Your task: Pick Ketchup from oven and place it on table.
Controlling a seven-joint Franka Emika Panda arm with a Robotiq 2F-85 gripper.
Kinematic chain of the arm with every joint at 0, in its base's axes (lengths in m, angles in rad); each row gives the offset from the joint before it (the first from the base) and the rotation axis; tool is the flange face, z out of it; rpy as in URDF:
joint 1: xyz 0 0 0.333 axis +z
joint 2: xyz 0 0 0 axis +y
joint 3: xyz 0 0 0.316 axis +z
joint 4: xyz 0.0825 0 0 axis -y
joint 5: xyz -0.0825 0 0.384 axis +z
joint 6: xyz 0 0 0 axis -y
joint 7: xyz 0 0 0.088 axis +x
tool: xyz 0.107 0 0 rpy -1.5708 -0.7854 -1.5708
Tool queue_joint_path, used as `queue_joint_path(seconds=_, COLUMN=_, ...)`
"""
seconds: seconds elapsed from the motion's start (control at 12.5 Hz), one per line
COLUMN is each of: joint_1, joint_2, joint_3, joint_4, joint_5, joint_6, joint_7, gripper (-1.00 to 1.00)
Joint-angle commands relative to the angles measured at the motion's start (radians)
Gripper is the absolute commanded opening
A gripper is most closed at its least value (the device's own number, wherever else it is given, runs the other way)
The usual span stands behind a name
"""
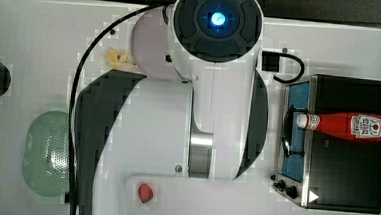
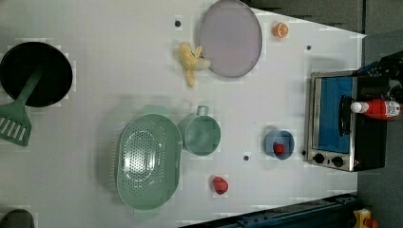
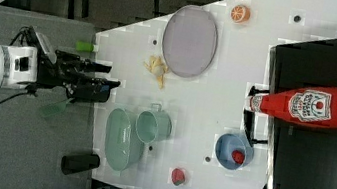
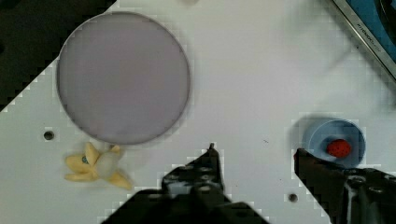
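The ketchup (image 1: 347, 126) (image 2: 378, 108) (image 3: 306, 105), a red bottle with a white cap, lies on the black top of the oven (image 1: 345, 167) (image 2: 332, 121) (image 3: 317, 167). Its cap reaches over the blue glass door's edge. My gripper (image 3: 111, 77) (image 4: 254, 151) hangs open above the white table (image 1: 43, 28) (image 4: 243, 70), far from the oven, with nothing between its fingers. In the wrist view a corner of the oven (image 4: 369, 28) shows beyond the gripper.
On the table stand a purple plate (image 2: 230, 38) (image 4: 123, 77), a peeled banana (image 2: 190, 61), a green colander (image 2: 148, 161), a green cup (image 2: 202, 134), a blue bowl (image 2: 279, 144) with a red fruit, a loose red fruit (image 2: 219, 184), an orange half (image 2: 280, 30) and a black pan (image 2: 35, 73).
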Motion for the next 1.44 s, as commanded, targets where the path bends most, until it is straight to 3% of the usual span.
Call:
queue_joint_path(seconds=0.08, joint_1=-0.005, joint_2=-0.369, joint_3=-0.06, joint_4=-0.132, joint_5=0.012, joint_6=-0.236, joint_7=0.038, gripper=0.59)
queue_joint_path(seconds=0.24, joint_1=-0.007, joint_2=-0.368, joint_3=-0.063, joint_4=-0.133, joint_5=0.012, joint_6=-0.235, joint_7=0.038, gripper=0.99)
queue_joint_path(seconds=0.48, joint_1=-0.017, joint_2=-0.355, joint_3=-0.104, joint_4=-0.133, joint_5=0.01, joint_6=-0.22, joint_7=0.038, gripper=1.0)
queue_joint_path(seconds=0.8, joint_1=-0.048, joint_2=-0.287, joint_3=-0.236, joint_4=-0.133, joint_5=0.01, joint_6=-0.122, joint_7=0.038, gripper=1.0)
queue_joint_path(seconds=1.44, joint_1=-0.061, joint_2=-0.028, joint_3=-0.511, joint_4=-0.109, joint_5=0.01, joint_6=0.209, joint_7=0.038, gripper=1.0)
